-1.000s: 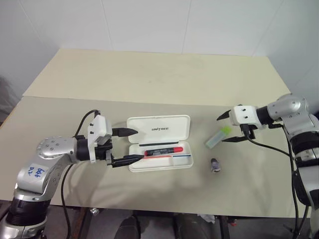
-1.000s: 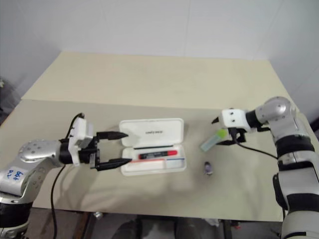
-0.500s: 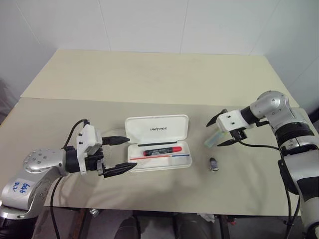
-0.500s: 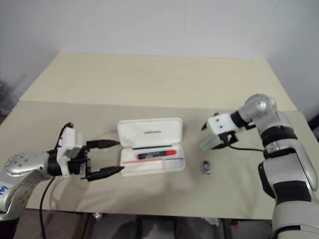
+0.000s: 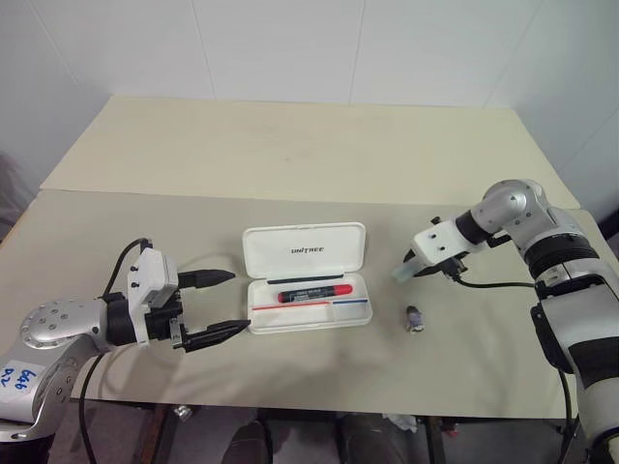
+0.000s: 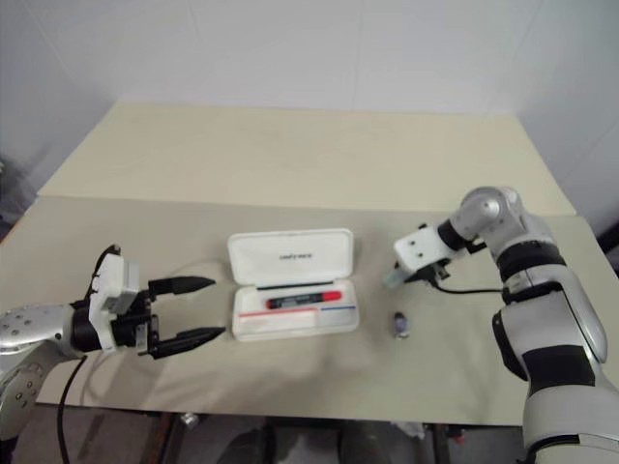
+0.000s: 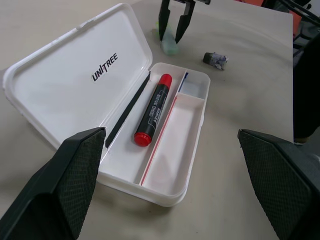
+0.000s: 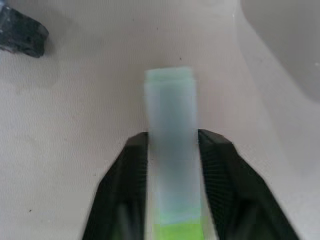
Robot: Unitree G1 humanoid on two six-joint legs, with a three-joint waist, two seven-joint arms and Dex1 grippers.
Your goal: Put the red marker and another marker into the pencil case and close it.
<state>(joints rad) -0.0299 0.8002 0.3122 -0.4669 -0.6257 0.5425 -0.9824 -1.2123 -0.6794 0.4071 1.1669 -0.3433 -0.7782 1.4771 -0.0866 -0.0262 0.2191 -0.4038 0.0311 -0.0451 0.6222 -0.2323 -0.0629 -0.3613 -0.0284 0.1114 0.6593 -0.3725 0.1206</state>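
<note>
Right gripper jaws pinch the mint-green highlighter, at 3 o'clock of the open white pencil case. The red marker lies inside. Left gripper, jaws spread, hovers at 9 o'clock. A small grey object lies at 4 o'clock.

Head stereo pair looks down over table – wrist cameras sit close; all share pencil case.

On the counter, the marker lies in the open case; the highlighter lies right of it.
</note>
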